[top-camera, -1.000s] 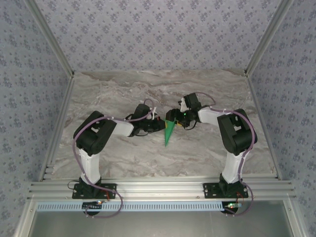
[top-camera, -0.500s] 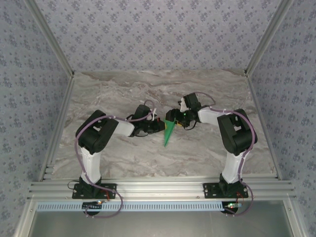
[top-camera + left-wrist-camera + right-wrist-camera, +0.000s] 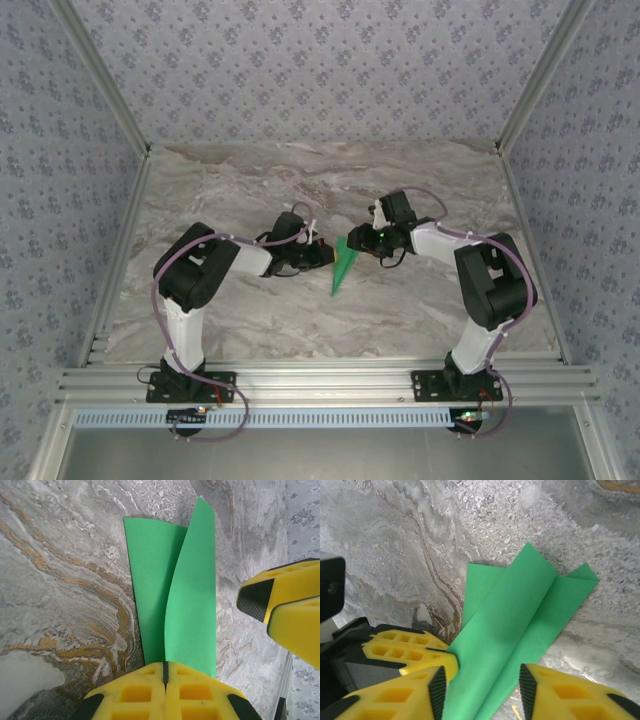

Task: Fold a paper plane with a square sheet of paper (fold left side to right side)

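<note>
Green paper plane clamped in left pincer, between right pincer jaws.

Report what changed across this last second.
The right arm swung its elbow out to the right and nearer the table's front edge. The right tool shifted slightly right at the paper plane's wide end, its jaws apart on either side of the paper. The left tool stays shut on the plane, which barely moved.
</note>
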